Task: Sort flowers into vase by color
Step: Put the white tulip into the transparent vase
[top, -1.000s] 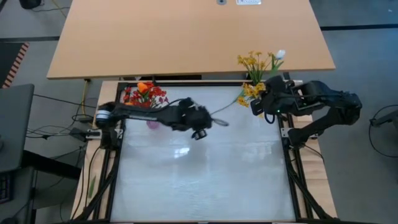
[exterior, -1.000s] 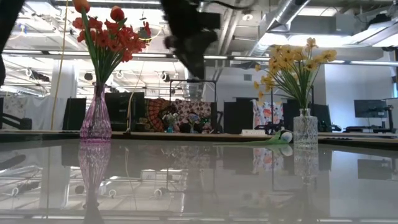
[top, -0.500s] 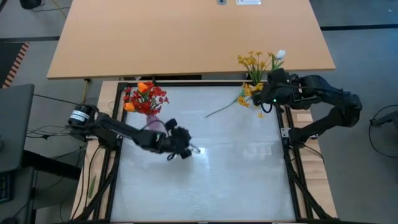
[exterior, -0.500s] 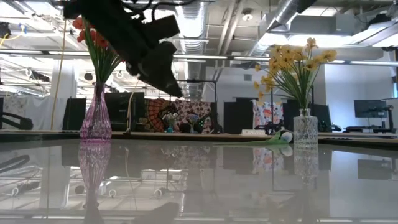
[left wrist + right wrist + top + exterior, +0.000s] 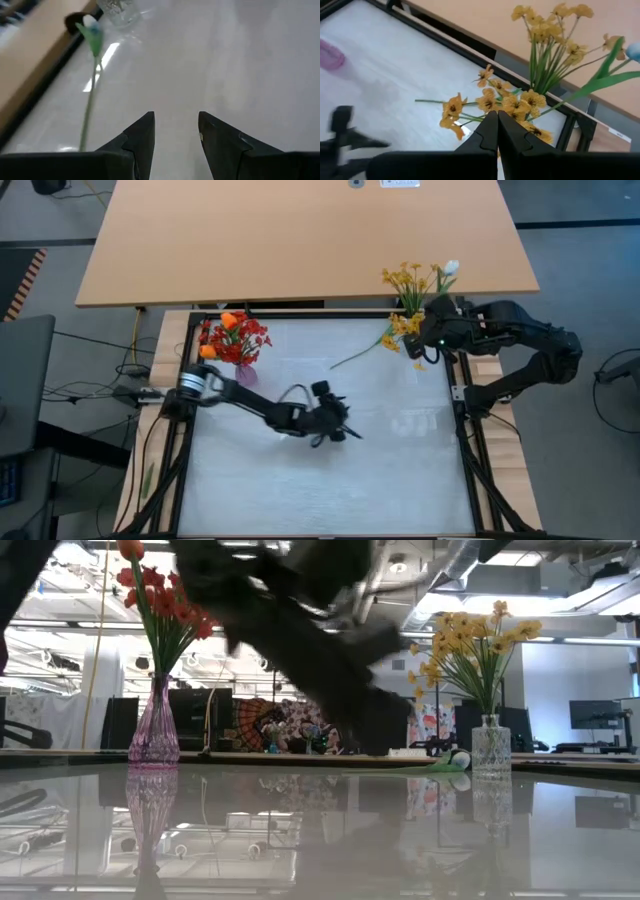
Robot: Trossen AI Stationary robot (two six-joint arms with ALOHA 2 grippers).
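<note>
Red and orange flowers (image 5: 232, 338) stand in a pink vase (image 5: 153, 730) at the table's far left. Yellow flowers (image 5: 412, 280) and a white one (image 5: 450, 268) stand in a clear vase (image 5: 490, 748) at the far right. One loose flower lies on the table left of that vase. Its thin green stem (image 5: 355, 356) points toward the middle, and its green-and-white head (image 5: 91, 29) is near the far frame. My left gripper (image 5: 346, 430) is open and low over the table's middle, aimed past the stem with nothing between its fingers (image 5: 142, 131). My right gripper (image 5: 497, 120) is shut, close to the yellow blooms.
A black frame (image 5: 300, 314) borders the white table top. A wooden desk (image 5: 300, 240) stands just beyond the far edge. The middle and near parts of the table top show only the left arm (image 5: 260, 408) stretched across them.
My left gripper has come down from high near the pink vase to just above the table. It swung first toward the near edge, then toward the right. It has tipped from pointing steeply down to a flatter slant. The flowers have not moved.
</note>
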